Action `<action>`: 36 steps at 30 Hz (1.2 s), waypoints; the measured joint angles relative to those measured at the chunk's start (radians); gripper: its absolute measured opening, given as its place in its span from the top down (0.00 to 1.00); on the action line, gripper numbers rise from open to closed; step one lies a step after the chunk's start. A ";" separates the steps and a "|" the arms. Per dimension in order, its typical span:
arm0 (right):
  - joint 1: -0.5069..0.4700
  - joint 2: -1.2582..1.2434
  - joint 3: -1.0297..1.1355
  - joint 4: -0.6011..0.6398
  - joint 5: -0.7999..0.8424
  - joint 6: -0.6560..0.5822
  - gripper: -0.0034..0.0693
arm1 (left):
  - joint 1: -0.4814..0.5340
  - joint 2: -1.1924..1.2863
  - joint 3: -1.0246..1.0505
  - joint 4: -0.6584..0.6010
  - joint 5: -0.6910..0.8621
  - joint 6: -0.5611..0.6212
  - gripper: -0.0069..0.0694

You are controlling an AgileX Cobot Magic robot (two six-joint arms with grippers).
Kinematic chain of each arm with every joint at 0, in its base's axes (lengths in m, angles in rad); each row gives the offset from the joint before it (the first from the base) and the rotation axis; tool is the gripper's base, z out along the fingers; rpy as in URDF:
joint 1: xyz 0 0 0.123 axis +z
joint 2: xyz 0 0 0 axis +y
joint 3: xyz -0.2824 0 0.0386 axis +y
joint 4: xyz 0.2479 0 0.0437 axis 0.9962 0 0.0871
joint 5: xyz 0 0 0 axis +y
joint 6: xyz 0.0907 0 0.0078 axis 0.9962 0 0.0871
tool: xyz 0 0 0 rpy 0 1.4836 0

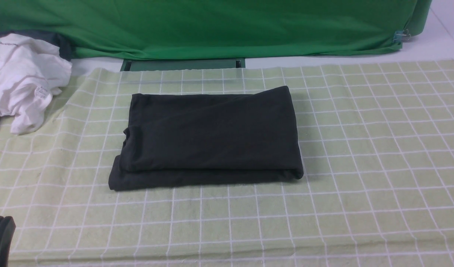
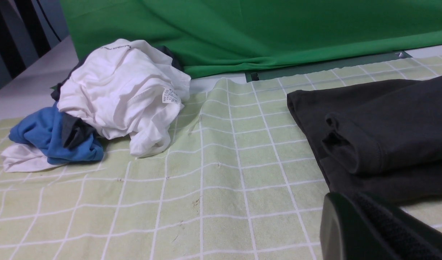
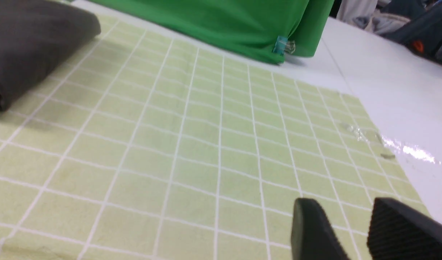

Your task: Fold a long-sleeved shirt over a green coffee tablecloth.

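Count: one folded long-sleeved shirt (image 1: 212, 137); one gridded green coffee tablecloth (image 1: 360, 185); one plain green backdrop cloth (image 1: 212, 26); one white garment (image 1: 23, 78); one blue garment (image 2: 47, 137); two hands, left hand (image 2: 372, 227) and right hand (image 3: 351, 231).

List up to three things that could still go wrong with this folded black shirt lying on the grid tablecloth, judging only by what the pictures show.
1. The long-sleeved shirt has uneven layers: its bottom layer sticks out at the near left, so the stack may slump if nudged.
2. The left gripper, shut, is raised well away from that corner but could drag it when moving in low.
3. The tablecloth ripples near the white garment; tugging there might shift the fold.
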 joint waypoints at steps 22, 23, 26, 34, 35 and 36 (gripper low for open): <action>0.042 -0.001 0.000 0.000 0.010 0.191 0.62 | 0.000 0.000 0.000 0.000 0.007 0.000 0.89; 0.042 -0.001 0.000 0.000 0.010 0.193 0.62 | 0.000 0.000 0.000 0.000 0.007 0.000 0.89; 0.042 -0.001 0.000 0.000 0.010 0.194 0.62 | 0.000 0.000 0.000 0.000 0.007 0.000 0.89; 0.042 -0.001 0.000 0.000 0.010 0.198 0.62 | 0.000 0.000 0.000 0.000 0.007 0.000 0.89; 0.042 -0.001 0.000 0.000 0.010 0.198 0.62 | 0.000 0.000 0.000 0.000 0.007 0.000 0.89; 0.042 -0.001 0.000 0.000 0.010 0.198 0.62 | 0.000 0.000 0.000 0.000 0.007 0.000 0.89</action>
